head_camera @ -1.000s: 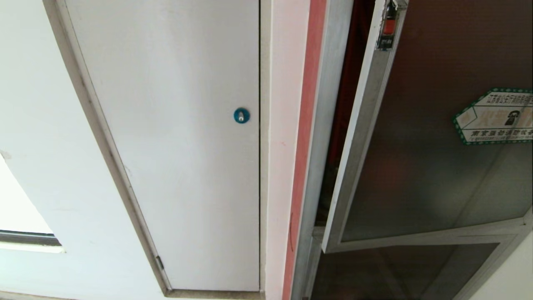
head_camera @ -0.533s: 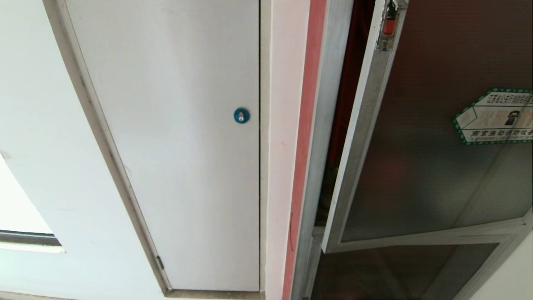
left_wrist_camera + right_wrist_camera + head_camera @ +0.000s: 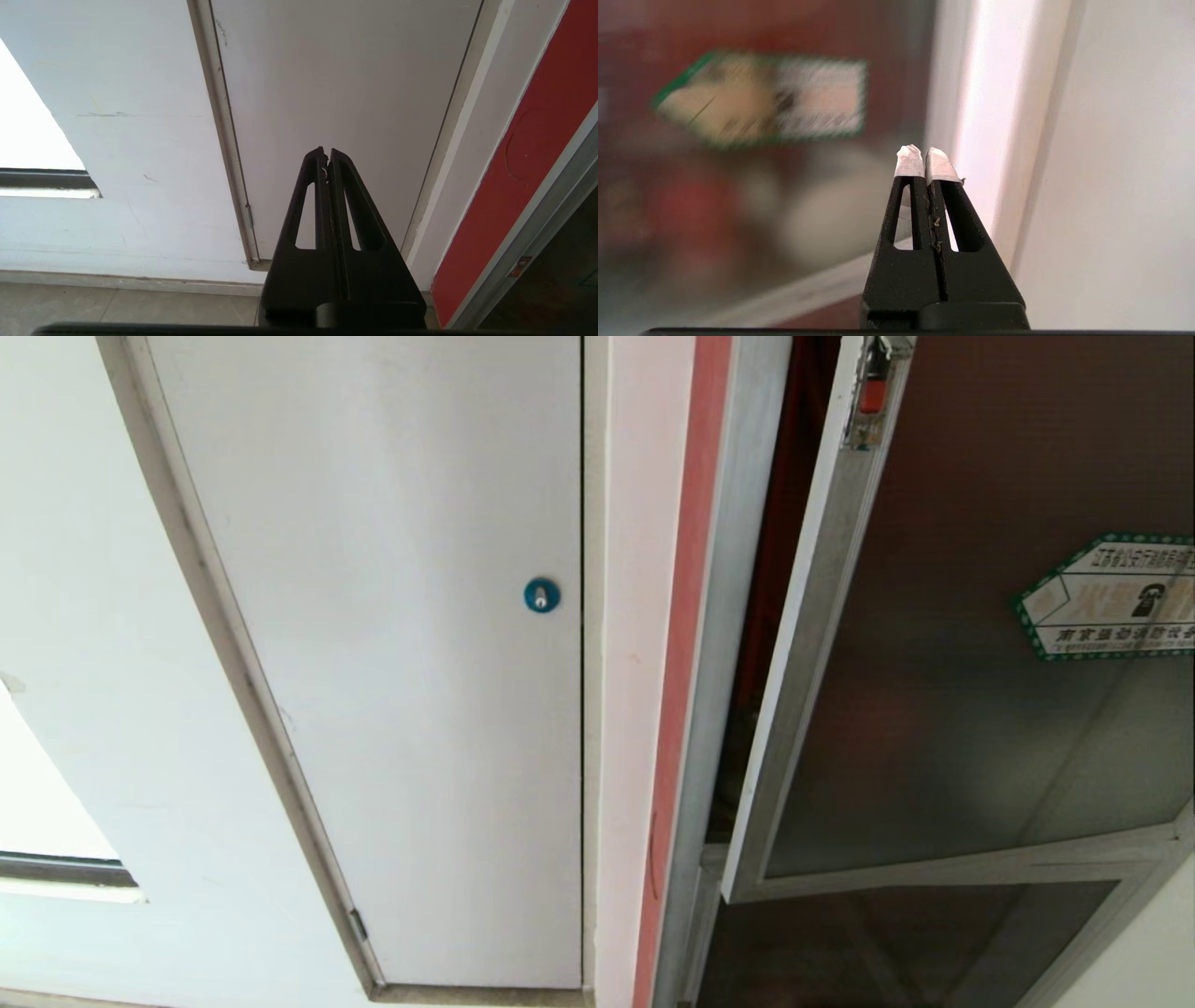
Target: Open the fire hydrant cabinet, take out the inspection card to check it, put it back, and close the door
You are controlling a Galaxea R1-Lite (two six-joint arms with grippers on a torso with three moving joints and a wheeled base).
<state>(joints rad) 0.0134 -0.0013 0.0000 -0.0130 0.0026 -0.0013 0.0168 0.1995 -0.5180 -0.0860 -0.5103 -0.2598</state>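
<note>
The tall brushed-aluminium-framed fire hydrant cabinet [image 3: 738, 569] stands at the right of the head view, and its large dark tinted glass door [image 3: 943, 709] in a pale aluminium frame hangs ajar. The door's free edge stands out from the cabinet frame, leaving a narrow dark red gap between them. A small red latch [image 3: 872, 390] sits at the top of that free edge, and a white hexagonal sticker with a green border [image 3: 1111, 597] is stuck to the glass toward the right edge of the head view. Below the door is a smaller dark glass panel [image 3: 896, 943] in the same frame. The inspection card is not visible in any view (the gap shows only dark red interior).

Left of the cabinet runs a red strip [image 3: 686, 644] on the pale wall, then a plain white door [image 3: 401, 663] with a round blue lock [image 3: 541, 595] near its right edge.

Neither arm shows in the head view. The right gripper [image 3: 924, 156], black with 2 white-taped fingertips [image 3: 909, 161], is pressed fully together and holds nothing; it points at the glass door near the door's aluminium frame, with the sticker blurred off to one side. The left gripper [image 3: 326, 151], plain black, is likewise closed tight and empty, parked low and pointing at the white door's lower part.
</note>
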